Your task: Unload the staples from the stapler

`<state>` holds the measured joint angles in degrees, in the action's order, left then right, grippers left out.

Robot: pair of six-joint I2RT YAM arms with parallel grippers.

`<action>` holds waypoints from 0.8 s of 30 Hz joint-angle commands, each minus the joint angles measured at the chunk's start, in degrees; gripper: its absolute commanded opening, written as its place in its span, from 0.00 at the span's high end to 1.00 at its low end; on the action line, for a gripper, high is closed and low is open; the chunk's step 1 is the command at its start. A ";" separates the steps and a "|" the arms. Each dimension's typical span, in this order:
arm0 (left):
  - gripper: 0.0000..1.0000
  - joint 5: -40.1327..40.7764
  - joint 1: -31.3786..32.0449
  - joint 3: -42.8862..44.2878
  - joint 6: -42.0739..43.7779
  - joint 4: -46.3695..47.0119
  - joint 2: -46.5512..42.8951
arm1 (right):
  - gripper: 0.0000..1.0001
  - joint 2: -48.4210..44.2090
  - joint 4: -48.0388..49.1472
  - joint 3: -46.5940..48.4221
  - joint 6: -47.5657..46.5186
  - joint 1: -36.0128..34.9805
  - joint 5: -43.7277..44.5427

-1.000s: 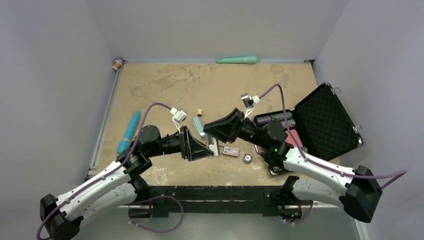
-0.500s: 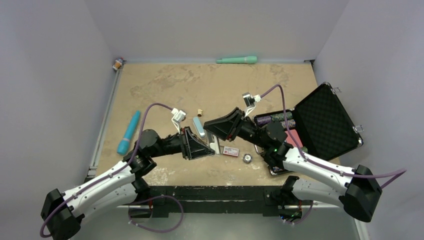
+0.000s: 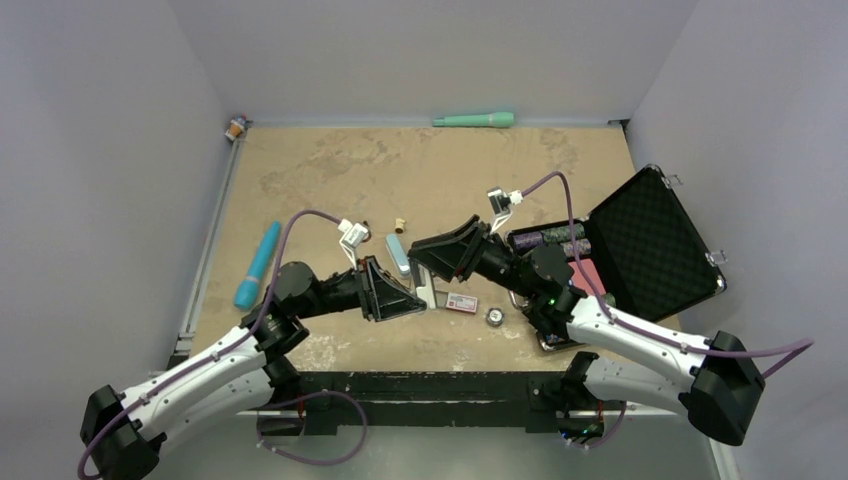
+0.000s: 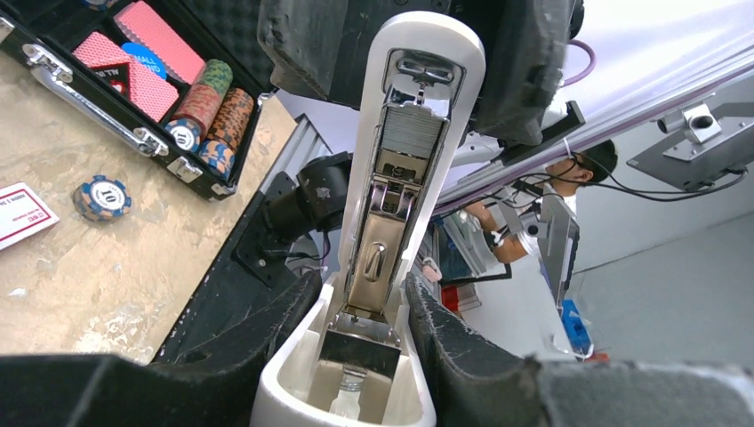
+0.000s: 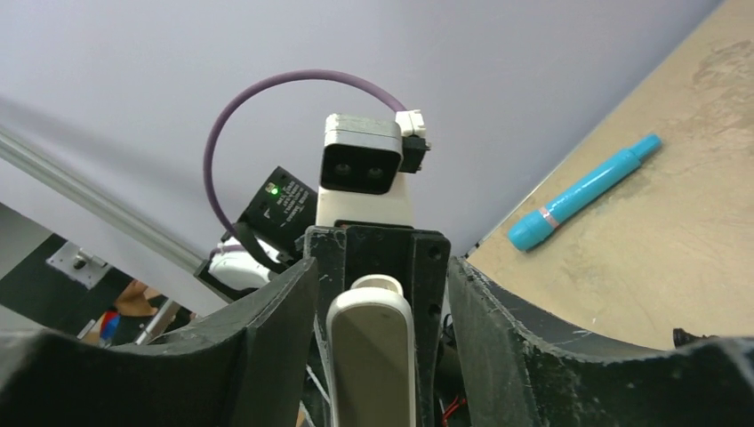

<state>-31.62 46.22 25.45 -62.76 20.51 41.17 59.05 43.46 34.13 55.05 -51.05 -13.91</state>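
White stapler [image 4: 389, 231] open; staples [image 4: 416, 132] seemingly inside.

The left hand [image 4: 360, 334] clamps the base of a white stapler [image 4: 391, 231], with a dark finger [image 4: 267, 329] pressed against each side. The stapler is swung open and its metal magazine is loaded. A short silvery block of staples [image 4: 416, 133] sits in the channel toward the upper end. That end reaches in between the black fingers of the right hand [image 4: 425, 27]. To the right on the counter [image 4: 133, 267], an open black case [image 4: 98, 102] holds rows of poker chips and red patterned packs. A blue-and-white chip [image 4: 100, 197] lies loose just beside the case. The corner of a white, red-printed box [image 4: 20, 213] shows near it.
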 commanded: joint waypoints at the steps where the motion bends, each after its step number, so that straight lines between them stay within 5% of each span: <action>1: 1.00 3.34 0.13 3.13 2.91 -3.18 -3.01 | 0.38 -1.69 -1.24 -0.66 -1.05 -0.02 1.88; 8: 1.00 4.32 0.10 3.91 3.08 -5.16 -2.81 | 0.39 0.19 0.91 -2.27 -0.57 -0.05 -0.39; 24: 1.00 4.42 0.10 7.33 5.01 -8.89 -0.96 | 0.55 -1.12 3.42 -2.91 -4.80 -0.14 -8.42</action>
<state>-27.59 46.22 29.65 -59.66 10.68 40.53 59.83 44.16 31.38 52.64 -51.05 -19.92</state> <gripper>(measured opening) 0.404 0.491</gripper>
